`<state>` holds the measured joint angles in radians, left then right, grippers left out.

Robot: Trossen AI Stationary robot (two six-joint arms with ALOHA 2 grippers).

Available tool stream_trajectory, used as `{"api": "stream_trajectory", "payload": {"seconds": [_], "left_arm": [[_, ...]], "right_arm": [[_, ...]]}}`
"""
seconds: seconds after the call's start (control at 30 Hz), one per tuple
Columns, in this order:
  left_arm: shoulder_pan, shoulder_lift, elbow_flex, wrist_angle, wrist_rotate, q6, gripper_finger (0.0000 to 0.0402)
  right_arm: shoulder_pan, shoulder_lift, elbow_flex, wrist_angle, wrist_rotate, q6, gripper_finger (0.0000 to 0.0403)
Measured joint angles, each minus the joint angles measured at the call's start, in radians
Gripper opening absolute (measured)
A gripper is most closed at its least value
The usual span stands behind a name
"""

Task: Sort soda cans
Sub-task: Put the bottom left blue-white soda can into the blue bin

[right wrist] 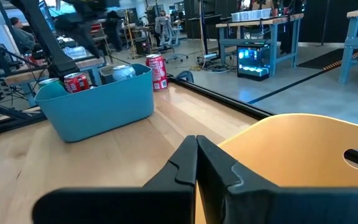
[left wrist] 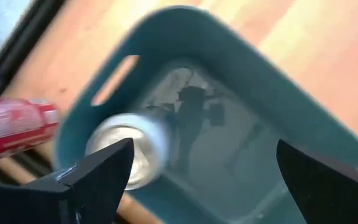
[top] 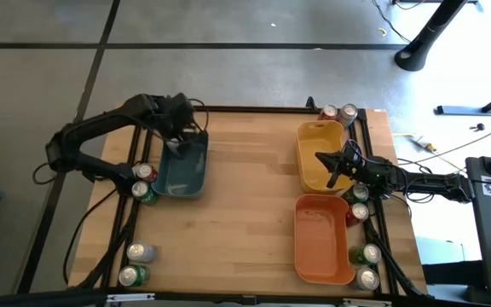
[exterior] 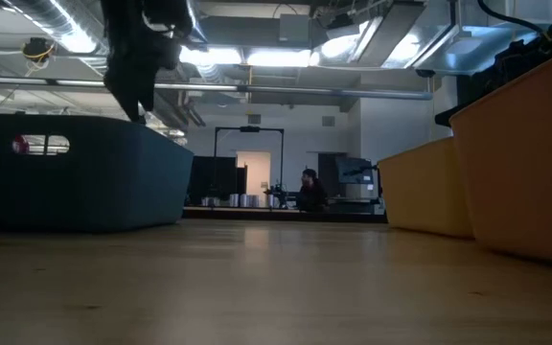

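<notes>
I have the left gripper spread wide above the blue-grey bin, a silver can loose inside it, while the right gripper hovers pinched empty over the yellow bin.

Silver can blurred, partly hidden behind left tool finger.

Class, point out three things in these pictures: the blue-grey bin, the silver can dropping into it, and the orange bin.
blue-grey bin (top: 196, 181): high view, on its right wall.
silver can (left wrist: 132, 142): left wrist view, on its round top.
orange bin (top: 320, 247): high view, on its bare floor.
</notes>
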<state>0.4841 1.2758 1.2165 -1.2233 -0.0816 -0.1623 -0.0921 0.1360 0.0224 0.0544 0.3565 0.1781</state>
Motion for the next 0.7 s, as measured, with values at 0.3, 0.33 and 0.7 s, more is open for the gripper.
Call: {"api": "stream_trajectory", "payload": {"seconds": [0.3, 0.33, 0.7], "left_arm": [[-0.295, 0.0, 0.069, -0.047, -0.032, -0.209, 0.0368], [-0.327, 0.0, 0.077, -0.055, -0.033, -0.242, 0.0367], [-0.665, 0.0, 0.106, -0.141, -0.033, -0.68, 0.0367]], "right_arm": [[0.0, 0.0, 0.001, -0.007, -0.001, -0.003, 0.0007], [0.0, 0.0, 0.001, -0.007, -0.001, -0.003, 0.0007], [0.0, 0.0, 0.002, -0.014, -0.002, -0.006, 0.0007]]}}
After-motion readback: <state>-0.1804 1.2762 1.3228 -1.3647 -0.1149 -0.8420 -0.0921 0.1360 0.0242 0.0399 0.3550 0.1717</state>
